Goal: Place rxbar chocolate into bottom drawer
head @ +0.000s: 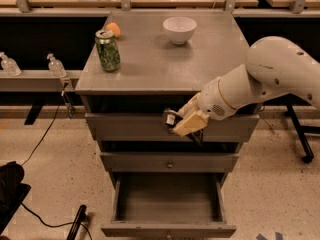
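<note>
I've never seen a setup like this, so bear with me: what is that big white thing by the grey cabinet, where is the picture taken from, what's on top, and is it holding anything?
The big white shape is a robot arm, and at its end sits a two-finger claw. There is only one picture, looking down from in front of the grey cabinet; where the camera is fixed I cannot say. On the cabinet top stand a green can, a white bowl and, just behind the can, a small orange round thing. The claw hangs in front of the top drawer, shut on a small dark snack bar with a white patch, the rxbar chocolate. Below, the bottom drawer is pulled open with nothing visible inside; the bar probably goes in there.
</note>
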You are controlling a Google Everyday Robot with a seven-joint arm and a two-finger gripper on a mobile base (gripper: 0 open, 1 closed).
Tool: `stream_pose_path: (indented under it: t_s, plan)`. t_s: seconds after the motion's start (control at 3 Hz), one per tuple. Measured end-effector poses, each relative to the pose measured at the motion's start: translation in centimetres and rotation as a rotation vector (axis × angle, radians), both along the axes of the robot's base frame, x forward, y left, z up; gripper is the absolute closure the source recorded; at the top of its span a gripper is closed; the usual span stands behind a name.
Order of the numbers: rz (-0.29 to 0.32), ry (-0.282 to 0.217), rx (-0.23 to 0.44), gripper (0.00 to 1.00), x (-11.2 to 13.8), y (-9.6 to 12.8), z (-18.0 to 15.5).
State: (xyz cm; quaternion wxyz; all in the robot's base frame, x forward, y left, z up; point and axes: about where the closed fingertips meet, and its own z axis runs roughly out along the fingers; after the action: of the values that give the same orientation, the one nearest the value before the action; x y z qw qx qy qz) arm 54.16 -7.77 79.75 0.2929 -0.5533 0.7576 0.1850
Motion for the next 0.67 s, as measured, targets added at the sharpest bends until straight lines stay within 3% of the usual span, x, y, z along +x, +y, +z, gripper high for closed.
stream_pose_path:
  t_s: [0.33, 0.67]
  plan:
    - [0.003, -0.006, 0.048, 1.00, -0.2, -0.9, -2.0]
    - [-0.045, -0.032, 0.287, 1.00, -1.8, -5.0, -11.5]
